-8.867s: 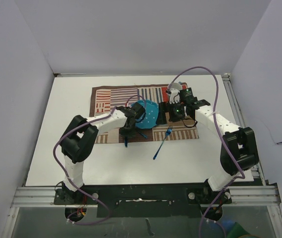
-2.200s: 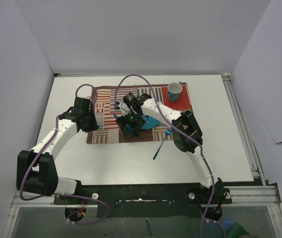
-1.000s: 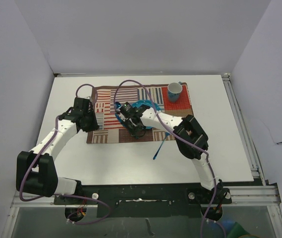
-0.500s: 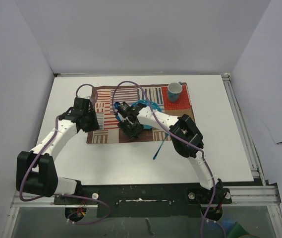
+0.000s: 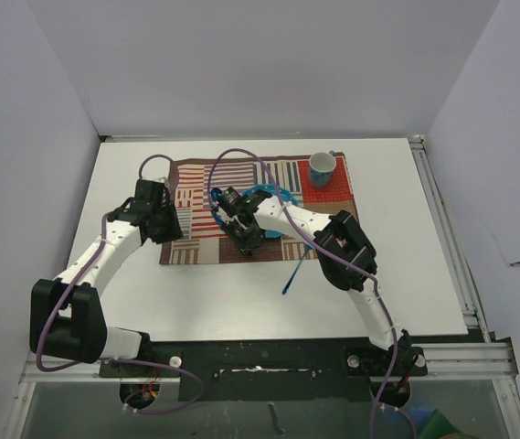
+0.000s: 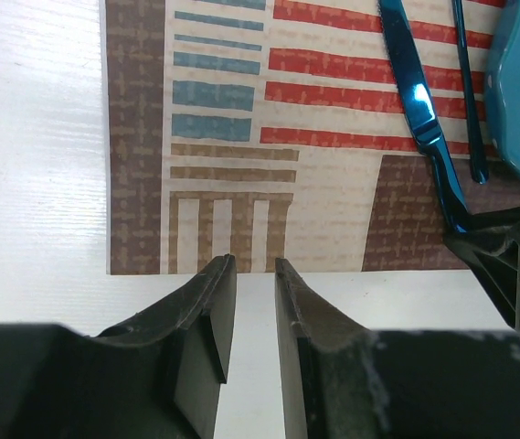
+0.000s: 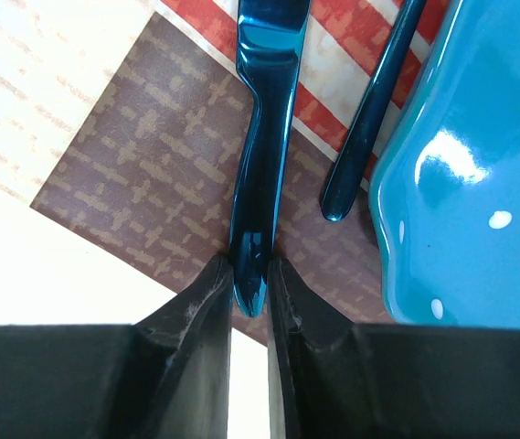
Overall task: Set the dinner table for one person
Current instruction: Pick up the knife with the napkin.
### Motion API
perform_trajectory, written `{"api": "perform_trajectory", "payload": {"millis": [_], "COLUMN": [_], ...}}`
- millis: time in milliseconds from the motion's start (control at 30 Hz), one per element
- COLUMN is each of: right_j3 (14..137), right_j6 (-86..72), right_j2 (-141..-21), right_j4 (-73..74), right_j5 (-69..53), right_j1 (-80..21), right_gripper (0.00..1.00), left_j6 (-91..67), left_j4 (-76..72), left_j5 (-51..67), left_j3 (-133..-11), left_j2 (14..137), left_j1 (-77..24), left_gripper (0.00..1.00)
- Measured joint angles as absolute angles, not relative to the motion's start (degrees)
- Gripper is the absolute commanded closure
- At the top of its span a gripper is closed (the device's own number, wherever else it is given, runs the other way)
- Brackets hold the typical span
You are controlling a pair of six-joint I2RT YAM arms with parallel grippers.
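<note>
Right end effector [image 7: 250, 274]: I have it clamped on the handle tip of the blue knife [image 7: 264, 137], which lies on the striped mat [image 7: 150, 183].
Left end effector [image 6: 255, 274]: its jaws stand a narrow gap apart with nothing between them, over the mat's near edge.
Doing it well: I'd keep the knife flat and parallel to the thin utensil [image 7: 374, 119] beside the teal plate [image 7: 479, 183], then release and lift straight up.
Room: it is tight on the plate side. The white tabletop [image 5: 132, 293] under the mat lies bare near and left. A fork [image 5: 294, 270] lies partly off the mat.
</note>
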State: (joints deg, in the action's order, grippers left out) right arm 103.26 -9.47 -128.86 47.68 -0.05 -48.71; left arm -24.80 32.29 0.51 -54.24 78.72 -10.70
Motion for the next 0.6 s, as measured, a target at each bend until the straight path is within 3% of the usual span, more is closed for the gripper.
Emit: {"api": "perform_trajectory", "payload": {"millis": [600], "right_j3": [104.9], "right_j6": [-9.5], "right_j2": [-128.7], "right_j4": [51.7], "right_j5": [0.7], "right_j1": [-48.4], "right_gripper": [1.00], "left_j6": [-24.8], "left_j4": [32.1], "left_j5": [0.6], "left_j3": [-53.9], "left_j2": [78.8], "left_j1": [-10.3], "left_gripper": [0.76]}}
